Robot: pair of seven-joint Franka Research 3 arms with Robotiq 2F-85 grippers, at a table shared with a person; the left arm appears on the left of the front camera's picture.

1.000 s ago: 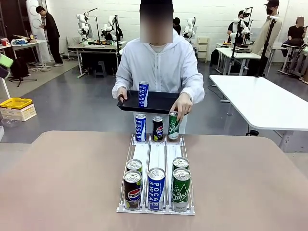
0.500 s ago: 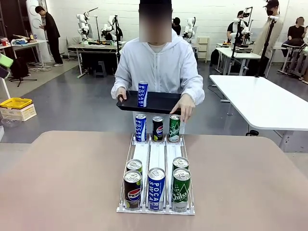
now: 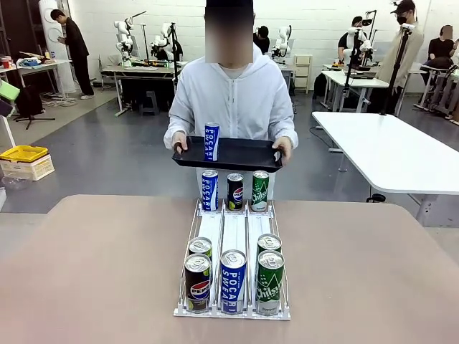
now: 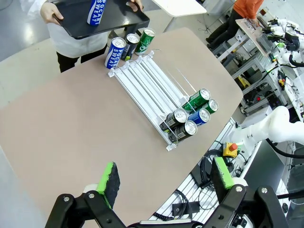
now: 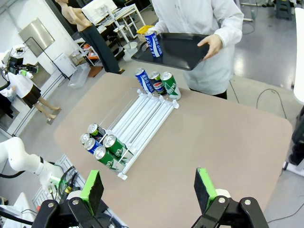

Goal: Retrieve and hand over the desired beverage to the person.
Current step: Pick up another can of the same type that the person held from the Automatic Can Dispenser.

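Note:
Across the table, the person (image 3: 233, 97) in a white hooded jacket holds a black tray (image 3: 240, 154) with both hands. On its left part stands a blue Pocari Sweat can (image 3: 211, 141). A white three-lane rack (image 3: 234, 229) on the table holds a blue can (image 3: 209, 190), a Pepsi can (image 3: 235, 191) and a green can (image 3: 259, 190) at its far end. Several more cans, led by a Pepsi (image 3: 197, 282), a Pocari (image 3: 233, 281) and a green one (image 3: 270, 282), stand at its near end. My left gripper (image 4: 166, 178) hangs open high over the table's near side, holding nothing. My right gripper (image 5: 148, 190) is likewise open and empty, high above the table.
The brown table (image 3: 93, 272) is bare on both sides of the rack. A white table (image 3: 394, 154) stands to the right behind the person. Farther back there are other workbenches and bystanders, and a yellow bin (image 3: 24, 153) sits on the floor at left.
The person's hand has left the green can at the rack's far end and gone back to the tray's edge. The tray sits at about the same height. Both grippers are unchanged.

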